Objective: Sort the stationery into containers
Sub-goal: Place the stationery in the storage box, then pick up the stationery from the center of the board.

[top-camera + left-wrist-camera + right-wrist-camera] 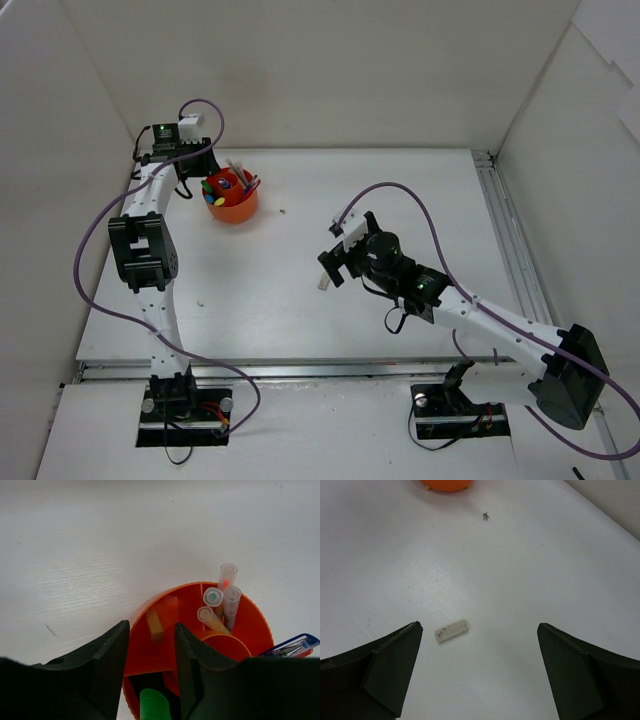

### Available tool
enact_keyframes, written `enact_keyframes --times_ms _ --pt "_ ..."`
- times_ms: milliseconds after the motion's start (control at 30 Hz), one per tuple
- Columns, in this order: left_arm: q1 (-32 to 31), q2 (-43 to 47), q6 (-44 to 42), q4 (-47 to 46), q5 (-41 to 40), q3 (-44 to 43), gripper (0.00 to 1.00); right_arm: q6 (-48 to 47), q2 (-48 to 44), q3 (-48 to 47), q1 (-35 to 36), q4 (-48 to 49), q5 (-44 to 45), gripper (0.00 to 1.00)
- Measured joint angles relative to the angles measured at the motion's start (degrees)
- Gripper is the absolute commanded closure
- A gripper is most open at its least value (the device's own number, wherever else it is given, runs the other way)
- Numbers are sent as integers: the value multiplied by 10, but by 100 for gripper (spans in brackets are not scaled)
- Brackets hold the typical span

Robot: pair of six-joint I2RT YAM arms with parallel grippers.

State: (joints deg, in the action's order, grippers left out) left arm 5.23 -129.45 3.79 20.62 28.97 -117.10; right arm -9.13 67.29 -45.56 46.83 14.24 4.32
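Nearly all the stationery in view sits in the orange desk organizer (252, 622), a round tub with a centre well (227, 647) and a ring of compartments, placed at the far left of the white table (520, 580). 4 clear-capped pens (231, 597) stand together, leaning slightly, in 1 ring compartment just beside the well. A green highlighter cap (154, 705) pokes up from the compartment nearest the left wrist camera, and a blue-and-clear item (292, 647) juts over the rim at the right. Directly above the organizer hangs the left gripper (151, 635), its jaws parted and gripping nothing. A blurred beige piece (155, 620) shows in the gap between them, over an open compartment and clear of both fingers; it is too smeared to say what it is. 1 beige eraser (452, 630) lies flat on the bare table, well apart from the organizer and towards the middle of the surface. Over it hovers the right gripper (480, 626), its jaws spread wide and empty, with the eraser nearer the left finger (385, 670) in the wrist view and touching neither one. A small dark speck of debris (485, 515) lies on the table between the eraser and the organizer.
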Motion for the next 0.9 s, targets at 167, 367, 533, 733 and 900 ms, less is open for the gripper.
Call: enact_keyframes --times_ms 167,367,533,733,900 --pt "0 0 1 3 2 0 62 0 -1 0 0 -3 0 2" --pt "0 23 1 9 -3 22 60 10 -4 1 0 -5 0 2" --pt "0 86 3 27 -22 66 23 51 31 -3 0 -14 0 2" --pt "1 264 30 29 -90 179 0 158 165 -56 27 -60 62 2" --pt "1 445 78 29 -151 264 0 276 267 -108 57 -94 123 2"
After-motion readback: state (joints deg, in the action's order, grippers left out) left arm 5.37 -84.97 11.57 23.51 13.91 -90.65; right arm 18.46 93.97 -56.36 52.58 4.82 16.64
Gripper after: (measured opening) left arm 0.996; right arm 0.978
